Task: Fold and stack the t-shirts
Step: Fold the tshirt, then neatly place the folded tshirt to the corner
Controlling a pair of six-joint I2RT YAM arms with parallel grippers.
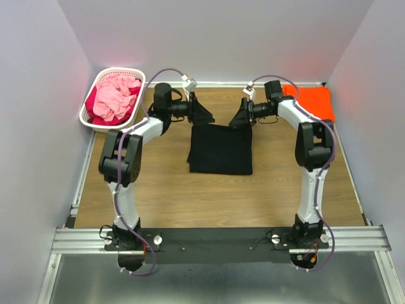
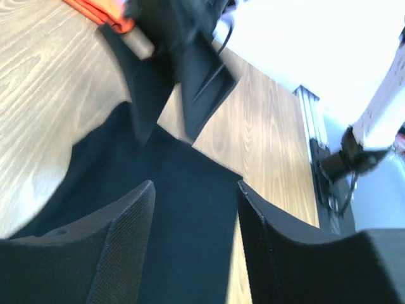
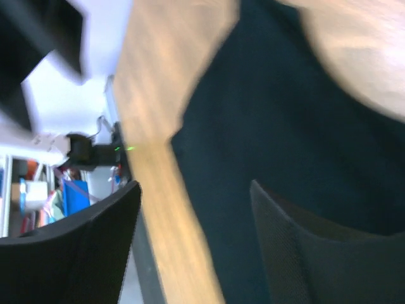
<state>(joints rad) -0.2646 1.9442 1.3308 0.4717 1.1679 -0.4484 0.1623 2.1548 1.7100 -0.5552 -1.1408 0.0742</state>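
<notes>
The black t-shirt (image 1: 221, 149) lies folded into a flat rectangle on the middle of the wooden table (image 1: 164, 196). It also fills the lower part of the left wrist view (image 2: 183, 209) and much of the right wrist view (image 3: 297, 133). The orange t-shirt (image 1: 312, 101) lies folded at the far right corner; its edge shows in the left wrist view (image 2: 101, 11). My left gripper (image 1: 201, 113) hangs open and empty above the black shirt's far left corner. My right gripper (image 1: 241, 114) hangs open and empty above its far right corner.
A white lattice basket (image 1: 111, 98) holding pink and red cloth stands at the far left of the table. White walls close in the table on three sides. The metal rail (image 1: 215, 239) with both arm bases runs along the near edge.
</notes>
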